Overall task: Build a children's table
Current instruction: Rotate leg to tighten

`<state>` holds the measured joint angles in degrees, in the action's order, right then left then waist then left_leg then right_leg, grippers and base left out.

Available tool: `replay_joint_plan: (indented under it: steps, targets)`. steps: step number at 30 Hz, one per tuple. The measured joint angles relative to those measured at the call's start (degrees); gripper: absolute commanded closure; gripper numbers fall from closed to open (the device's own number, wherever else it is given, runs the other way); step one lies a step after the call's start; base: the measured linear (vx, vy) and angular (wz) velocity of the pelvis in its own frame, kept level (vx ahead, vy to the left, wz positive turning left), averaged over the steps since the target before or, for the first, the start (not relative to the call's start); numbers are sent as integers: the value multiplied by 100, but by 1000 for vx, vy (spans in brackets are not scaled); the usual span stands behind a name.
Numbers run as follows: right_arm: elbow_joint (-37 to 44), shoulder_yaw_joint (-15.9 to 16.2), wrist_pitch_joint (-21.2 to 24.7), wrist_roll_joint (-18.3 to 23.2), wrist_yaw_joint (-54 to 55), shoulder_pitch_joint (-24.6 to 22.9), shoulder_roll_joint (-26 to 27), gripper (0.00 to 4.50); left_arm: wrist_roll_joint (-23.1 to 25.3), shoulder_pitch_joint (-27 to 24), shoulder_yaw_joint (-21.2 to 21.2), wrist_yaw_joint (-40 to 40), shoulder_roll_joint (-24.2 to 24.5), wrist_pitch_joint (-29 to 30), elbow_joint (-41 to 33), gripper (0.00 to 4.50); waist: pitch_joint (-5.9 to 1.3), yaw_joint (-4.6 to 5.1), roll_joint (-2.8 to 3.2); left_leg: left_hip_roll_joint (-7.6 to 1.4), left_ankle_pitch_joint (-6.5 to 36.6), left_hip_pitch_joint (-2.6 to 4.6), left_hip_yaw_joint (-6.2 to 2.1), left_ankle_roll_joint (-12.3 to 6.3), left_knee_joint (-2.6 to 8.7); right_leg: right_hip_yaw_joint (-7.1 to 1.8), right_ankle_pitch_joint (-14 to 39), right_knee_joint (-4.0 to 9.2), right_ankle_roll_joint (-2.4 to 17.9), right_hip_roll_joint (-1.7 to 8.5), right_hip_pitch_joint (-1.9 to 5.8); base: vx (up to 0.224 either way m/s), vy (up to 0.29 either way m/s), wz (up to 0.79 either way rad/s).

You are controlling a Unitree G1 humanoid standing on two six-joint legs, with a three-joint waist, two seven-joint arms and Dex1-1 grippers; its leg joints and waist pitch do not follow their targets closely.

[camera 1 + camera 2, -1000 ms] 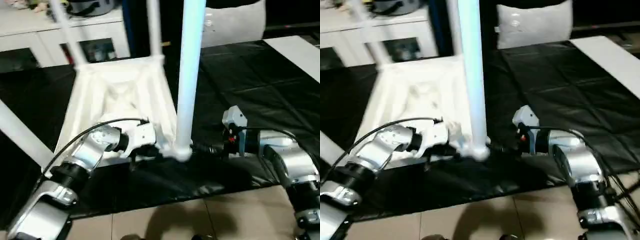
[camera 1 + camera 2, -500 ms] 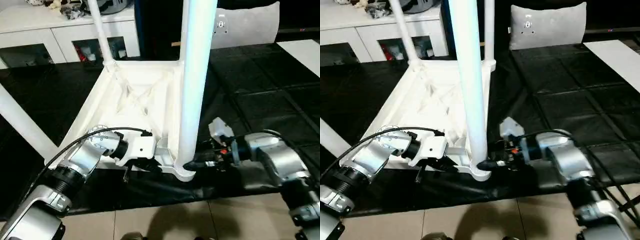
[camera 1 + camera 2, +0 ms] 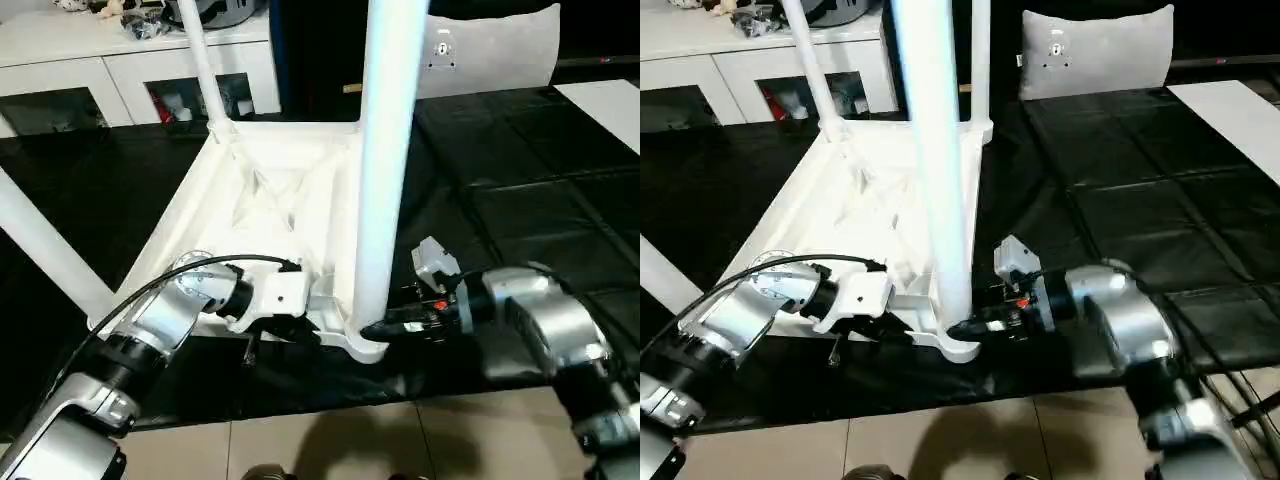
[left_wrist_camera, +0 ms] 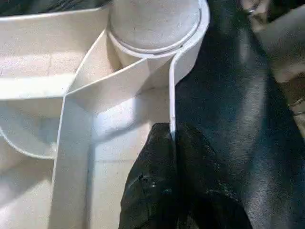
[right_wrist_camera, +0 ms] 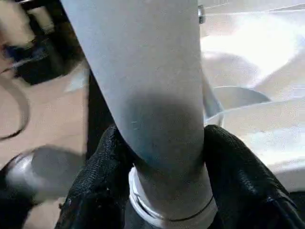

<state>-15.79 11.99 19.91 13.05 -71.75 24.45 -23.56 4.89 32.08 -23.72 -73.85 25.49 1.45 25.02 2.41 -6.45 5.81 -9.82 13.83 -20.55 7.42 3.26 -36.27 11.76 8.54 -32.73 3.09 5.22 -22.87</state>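
Right end effector [image 5: 159, 191] around leg [image 3: 385, 170]

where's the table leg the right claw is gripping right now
The leg stands upright in the near corner socket of the upturned tabletop, centre of the head views, with the right claw clamped round its base.

A grey cushion [image 3: 1095, 50] stands at the black mat's [image 3: 1140, 170] far edge; a white cabinet [image 3: 120, 70] lines the far-left side.

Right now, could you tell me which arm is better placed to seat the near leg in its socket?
Right: the right gripper grips the leg near its base; the left gripper pinches the tabletop's rim.
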Motion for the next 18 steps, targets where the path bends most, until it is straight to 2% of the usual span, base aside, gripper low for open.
replay_joint_plan:
  steps: [2, 3, 4, 5, 6, 7, 8, 9, 10, 11, 12, 13, 16, 18]
  targets:
    - [44, -181, 274, -194, 808, -36, 345, 254, 151, 16, 139, 482, -181, 268, 159, 450, 5, 142, 21, -3, 19, 59, 6, 35, 0, 20, 0, 16, 0, -1, 53, 0, 0, 0]
    - [45, -293, 400, -287, 1265, -35, 549, 255, 208, 65, 189, 742, -285, 388, 277, 450, 10, 224, 50, -17, 19, 72, -7, 36, -6, 72, -1, 60, -3, 0, 90, 0, 0, 0]
    - [50, -411, 540, -407, 1833, -14, 771, 255, 271, 157, 242, 1020, -408, 557, 393, 450, 10, 363, 102, -55, 20, 103, -21, 36, -5, 170, -3, 153, -6, 1, 144, 0, 0, 0]
    - [24, -516, 668, -526, 2371, 25, 1023, 255, 306, 211, 296, 1308, -566, 728, 518, 450, 16, 493, 150, -99, 21, 73, -38, 36, 1, 239, 0, 220, -19, -9, 204, 0, 0, 0]
    - [-20, -602, 748, -657, 2848, 94, 1250, 255, 359, 286, 333, 1544, -696, 873, 611, 450, 16, 563, 182, -125, 20, 59, -56, 41, -20, 251, 69, 159, -102, -7, 202, -54, 15, -8]
    - [-59, -707, 827, -739, 3384, 142, 1459, 255, 390, 352, 341, 1810, -856, 1029, 686, 450, 31, 628, 124, -77, 37, 117, -14, 64, -32, -25, 201, -132, -173, -12, 139, 0, 0, 0]
    - [-92, -725, 877, -808, 3710, 194, 1602, 255, 393, 352, 369, 1972, -922, 1125, 698, 450, 49, 674, 48, 14, 55, 199, 21, 87, -36, -194, 186, -215, -132, 0, 115, 0, 0, 0]
    - [-142, -739, 883, -849, 3991, 221, 1701, 255, 399, 352, 393, 2122, -1018, 1209, 730, 450, 61, 716, -9, 84, 63, 262, 16, 97, -52, -238, 159, -259, -93, 9, 100, 0, 0, 0]
    - [-210, -767, 868, -871, 4252, 277, 1780, 255, 401, 353, 431, 2284, -1116, 1290, 738, 450, 68, 712, 15, 103, 98, 260, 55, 57, -109, -193, 165, -241, -87, 26, 54, 68, -4, -12]
    - [-292, -790, 835, -905, 4471, 357, 1875, 255, 401, 373, 482, 2389, -1181, 1335, 753, 450, 62, 710, 56, 96, 114, 175, 28, 27, -80, -140, 164, -223, -87, 31, 66, 68, -4, -12]
    - [-367, -837, 776, -949, 4714, 413, 1977, 255, 413, 432, 511, 2518, -1265, 1352, 818, 450, 48, 712, 76, 92, 107, 132, -30, 36, -81, -116, 164, -209, -88, 22, 51, 82, 6, -20]
    - [-444, -891, 701, -1023, 4938, 481, 2052, 200, 439, 492, 538, 2673, -1369, 1352, 885, 450, 31, 748, 86, 69, 87, 93, -81, 65, -63, -109, 159, -171, -91, -7, 38, 0, 0, 0]
    - [-498, -918, 586, -1125, 5190, 498, 2139, 184, 448, 552, 536, 2778, -1449, 1296, 911, 450, 7, 764, 106, 49, 47, 3, -102, 40, -32, -73, 37, -14, -73, -18, 37, 0, 0, 0]
    - [-498, -936, 454, -1170, 5239, 426, 2104, 159, 445, 564, 503, 2737, -1444, 1184, 908, 450, 3, 736, 113, 77, 60, -18, -96, 14, -33, -81, 27, -12, -78, 9, 22, 0, 0, 0]
